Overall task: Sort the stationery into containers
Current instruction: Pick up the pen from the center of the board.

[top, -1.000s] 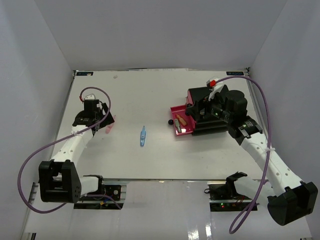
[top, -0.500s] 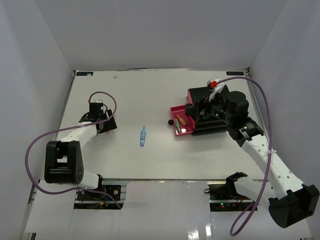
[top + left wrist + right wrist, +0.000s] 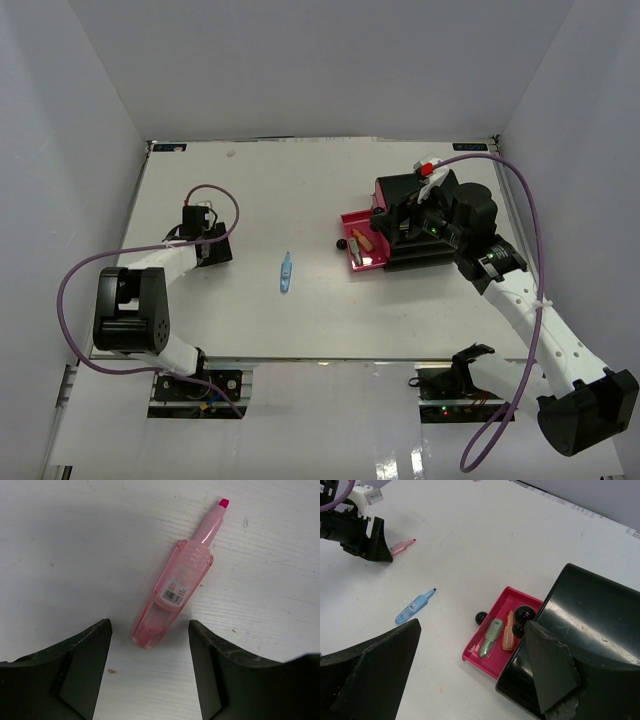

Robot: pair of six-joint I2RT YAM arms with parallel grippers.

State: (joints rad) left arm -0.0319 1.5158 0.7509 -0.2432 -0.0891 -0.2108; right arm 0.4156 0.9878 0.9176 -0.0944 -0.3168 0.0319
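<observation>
A translucent pink highlighter (image 3: 177,585) lies on the white table, tip pointing away. My left gripper (image 3: 149,627) is open, its jaws on either side of the highlighter's rear end without touching it. In the top view this gripper (image 3: 214,247) covers the highlighter. A light-blue pen (image 3: 286,272) lies mid-table and also shows in the right wrist view (image 3: 415,607). My right gripper (image 3: 472,625) is open and empty above the black cabinet (image 3: 580,630). The cabinet's magenta drawer (image 3: 485,664) is pulled open and holds a green piece (image 3: 491,636) and an orange piece (image 3: 508,636).
The open drawer's round black knob (image 3: 481,618) points toward the table's middle. The cabinet (image 3: 420,257) stands at the right. White walls enclose the table on three sides. The pink highlighter (image 3: 402,546) and left gripper (image 3: 362,537) sit far left.
My left arm has come down and its gripper has shifted slightly right, now covering the pink highlighter in the top view. The right arm has barely moved.
</observation>
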